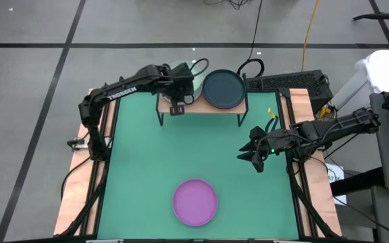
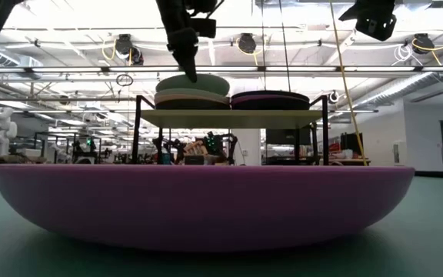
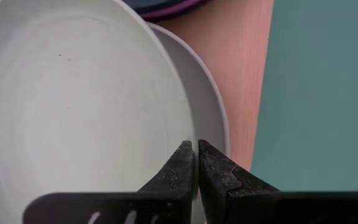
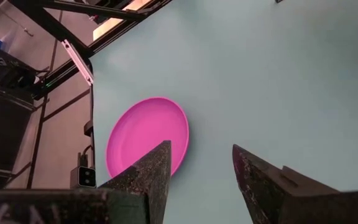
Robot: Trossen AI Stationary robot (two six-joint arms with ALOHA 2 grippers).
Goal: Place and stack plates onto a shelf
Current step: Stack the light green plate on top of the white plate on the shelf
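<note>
one shelf carries two stacks. the left stack shows one mint plate on top and one pale plate under it. the right stack shows one teal plate on top and one purple rim below it. a dark layer lies beneath each stack in the low view; how many plates it holds cannot be told. one loose plate, pink-purple, lies alone on the one bench. that makes five plates counted for sure. two arms, so one left gripper and one right gripper, two fingers each.
</note>
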